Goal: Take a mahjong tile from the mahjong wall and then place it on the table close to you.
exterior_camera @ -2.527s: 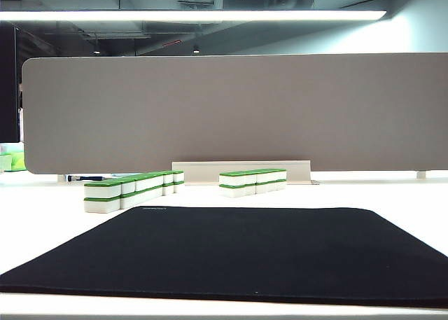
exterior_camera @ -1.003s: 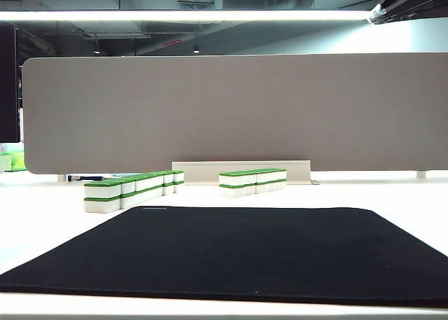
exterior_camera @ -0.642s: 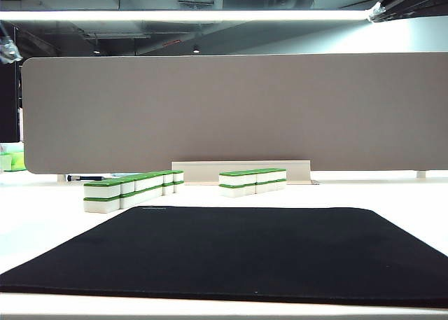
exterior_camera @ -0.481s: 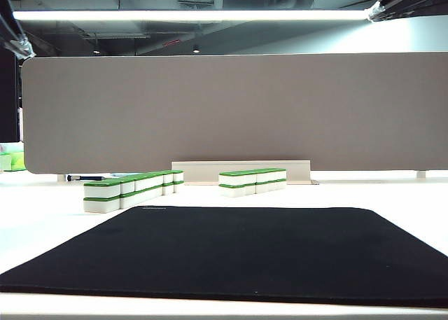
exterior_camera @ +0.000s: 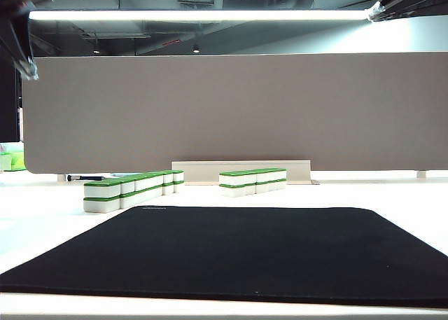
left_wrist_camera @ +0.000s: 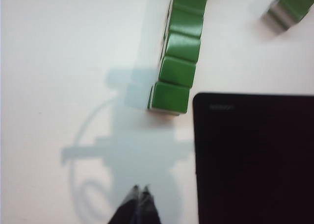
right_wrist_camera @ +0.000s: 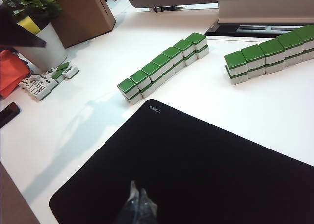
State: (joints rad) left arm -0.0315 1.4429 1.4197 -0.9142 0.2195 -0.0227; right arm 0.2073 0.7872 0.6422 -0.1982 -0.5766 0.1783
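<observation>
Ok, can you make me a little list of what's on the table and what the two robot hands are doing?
mahjong wall: long two-high row, green tops, beside the mat's corner
shorter row: apart from the wall
table: white
black mat: flat on the table
left gripper: shut, holding nothing, above the white table near the wall's end
right gripper: shut, holding nothing, above the mat
tile taken: not yet

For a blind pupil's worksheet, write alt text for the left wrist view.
The shut left gripper hovers over the glossy white table, short of the near end of a row of green-topped mahjong tiles. A black mat lies beside the row.
</observation>
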